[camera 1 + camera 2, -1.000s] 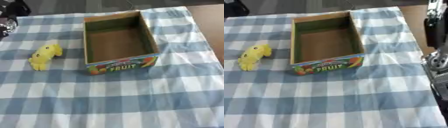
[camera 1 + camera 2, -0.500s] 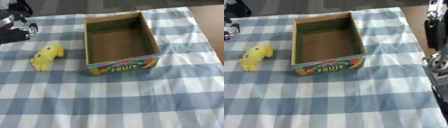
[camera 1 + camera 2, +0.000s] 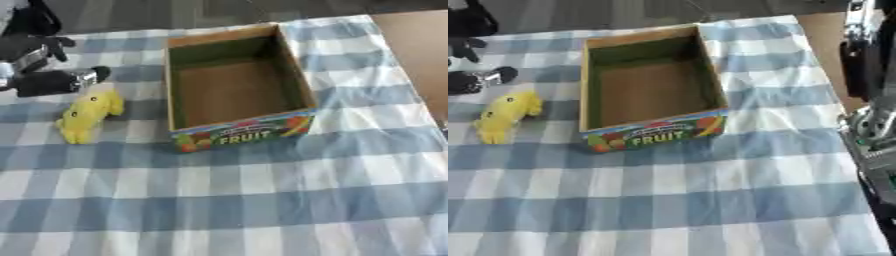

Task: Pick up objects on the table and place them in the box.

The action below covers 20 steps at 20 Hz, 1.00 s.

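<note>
The yellow soft toy [image 3: 87,115] lies on the blue-and-white checked tablecloth [image 3: 262,200] to the left of the cardboard box [image 3: 238,89], near it but with a strip of cloth between the toy and the box's left wall. The toy lies lengthwise, slanting from its upper end by the box toward its lower end at the left. The box stands open at the top with nothing visible inside, its brown floor bare and its inner walls green; the front wall carries a coloured fruit print with the word FRUIT. A broad stretch of bare cloth lies in front of the box and the toy, reaching to the near edge, and a narrower band of cloth runs along the box's right side up to where the brown tabletop [image 3: 420,50] shows past the cloth's edge. The left hand [image 3: 52,80] comes in from the upper left, just above the toy's upper end, its dark fingers extended toward the box and holding nothing; whether a fingertip touches the toy cannot be told. The right arm [image 3: 872,100] shows along the right edge in the right eye view, but its hand is only partly seen.
</note>
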Tool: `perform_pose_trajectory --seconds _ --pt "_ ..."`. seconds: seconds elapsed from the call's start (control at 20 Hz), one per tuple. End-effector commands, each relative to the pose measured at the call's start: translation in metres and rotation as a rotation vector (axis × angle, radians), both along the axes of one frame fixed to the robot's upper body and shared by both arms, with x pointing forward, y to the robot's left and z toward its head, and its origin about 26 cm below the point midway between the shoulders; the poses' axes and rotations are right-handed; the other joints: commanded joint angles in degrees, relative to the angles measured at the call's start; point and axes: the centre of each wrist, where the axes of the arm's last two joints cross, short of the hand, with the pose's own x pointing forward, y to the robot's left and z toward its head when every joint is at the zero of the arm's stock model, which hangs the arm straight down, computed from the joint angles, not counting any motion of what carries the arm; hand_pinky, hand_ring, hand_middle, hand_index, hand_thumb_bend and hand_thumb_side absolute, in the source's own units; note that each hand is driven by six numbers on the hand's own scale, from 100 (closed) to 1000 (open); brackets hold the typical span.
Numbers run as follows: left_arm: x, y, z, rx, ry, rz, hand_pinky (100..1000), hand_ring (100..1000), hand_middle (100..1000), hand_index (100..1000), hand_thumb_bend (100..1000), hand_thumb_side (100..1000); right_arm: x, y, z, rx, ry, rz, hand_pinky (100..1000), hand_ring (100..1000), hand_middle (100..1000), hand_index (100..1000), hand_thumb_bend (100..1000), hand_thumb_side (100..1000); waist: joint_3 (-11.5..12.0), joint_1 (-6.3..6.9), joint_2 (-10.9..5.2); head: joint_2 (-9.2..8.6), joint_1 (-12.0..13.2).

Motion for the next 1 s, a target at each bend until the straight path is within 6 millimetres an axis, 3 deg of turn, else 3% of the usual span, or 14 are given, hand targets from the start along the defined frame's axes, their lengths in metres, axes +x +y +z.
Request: perform_pose_trajectory --seconds 0.05,0.35,0.55,0.75,0.85,1.0 --pt "0.0 0.004 0.009 0.04 -0.058 0.041 930 914 817 983 448 1000 -0.003 0.0 0.008 -0.022 -0.021 0.006 756 730 794 912 100 960 0.2 -0.13 -1.2 -0.09 -0.1" --pt "0.007 0.015 -0.014 -0.049 -0.022 0.118 986 956 856 1000 339 1000 -0.003 0.0 0.007 -0.022 -0.016 0.002 757 730 793 912 100 959 0.6 -0.16 -1.13 0.15 0.0" --pt "0.01 0.016 -0.027 -0.126 0.014 0.142 987 954 851 1000 344 1000 -0.003 0.001 0.007 -0.02 -0.015 0.003 757 730 793 912 100 958 0.6 -0.26 -1.05 0.0 -0.1" --pt "0.012 0.015 -0.034 -0.134 0.038 0.132 989 952 844 1000 317 910 -0.003 0.001 0.007 -0.018 -0.013 0.004 758 730 792 912 100 956 0.5 -0.32 -0.95 0.05 0.0" --pt "0.013 0.014 -0.035 -0.136 0.05 0.124 990 952 841 1000 325 917 -0.003 0.001 0.006 -0.017 -0.009 0.004 758 729 792 912 100 955 0.5 -0.28 -0.92 0.07 0.0" --pt "0.014 0.012 -0.036 -0.139 0.067 0.106 1000 957 839 1000 429 958 -0.002 0.001 0.006 -0.018 -0.003 0.004 758 729 791 912 100 947 0.6 -0.18 -0.85 0.05 0.1"
